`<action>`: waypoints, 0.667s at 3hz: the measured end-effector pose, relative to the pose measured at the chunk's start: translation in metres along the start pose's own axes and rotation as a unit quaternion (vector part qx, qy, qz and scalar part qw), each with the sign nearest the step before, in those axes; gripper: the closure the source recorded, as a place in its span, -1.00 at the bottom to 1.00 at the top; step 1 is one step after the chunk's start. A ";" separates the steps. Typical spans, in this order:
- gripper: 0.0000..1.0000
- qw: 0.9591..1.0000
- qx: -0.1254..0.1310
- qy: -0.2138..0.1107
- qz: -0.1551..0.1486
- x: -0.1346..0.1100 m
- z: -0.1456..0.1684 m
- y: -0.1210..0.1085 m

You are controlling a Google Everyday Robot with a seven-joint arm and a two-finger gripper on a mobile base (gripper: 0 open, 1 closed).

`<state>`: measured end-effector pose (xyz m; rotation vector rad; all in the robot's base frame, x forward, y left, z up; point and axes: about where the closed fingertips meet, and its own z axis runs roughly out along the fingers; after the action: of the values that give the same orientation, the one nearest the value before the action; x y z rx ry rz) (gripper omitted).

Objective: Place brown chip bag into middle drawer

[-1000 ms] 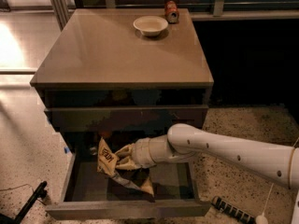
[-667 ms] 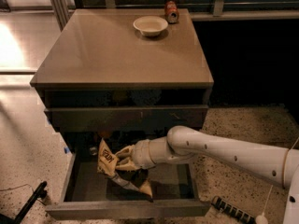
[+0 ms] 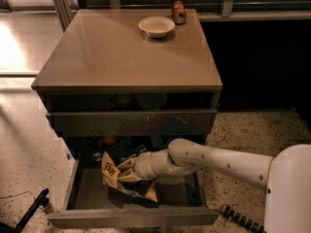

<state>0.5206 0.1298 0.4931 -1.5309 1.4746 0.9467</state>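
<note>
The brown chip bag (image 3: 112, 171) is crinkled, with tan ends and dark lettering. It stands tilted inside the open middle drawer (image 3: 86, 196), which is pulled out at the bottom of the cabinet. Its lower end (image 3: 148, 194) rests on the drawer's grey floor. My gripper (image 3: 127, 172) reaches in from the right on a white arm (image 3: 214, 158). It is inside the drawer and shut on the bag's right side. The fingers are partly hidden by the foil.
A closed drawer front with faint scratches (image 3: 131, 123) sits above the open drawer. On the cabinet top (image 3: 116, 57) stand a white bowl (image 3: 156, 26) and a small red-orange can (image 3: 179, 11). A black object (image 3: 30, 212) lies on the speckled floor at left, a ribbed black piece (image 3: 241, 218) at right.
The arm and the bag have sunk slightly lower into the drawer. The grip on the bag is unchanged.
</note>
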 end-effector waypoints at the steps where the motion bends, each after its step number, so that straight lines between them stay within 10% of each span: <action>1: 1.00 1.000 0.000 0.000 0.000 0.000 0.000 0.000; 2: 1.00 0.999 -0.010 0.006 0.032 0.028 0.013 0.004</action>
<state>0.5180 0.1306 0.4622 -1.5129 1.5357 0.9938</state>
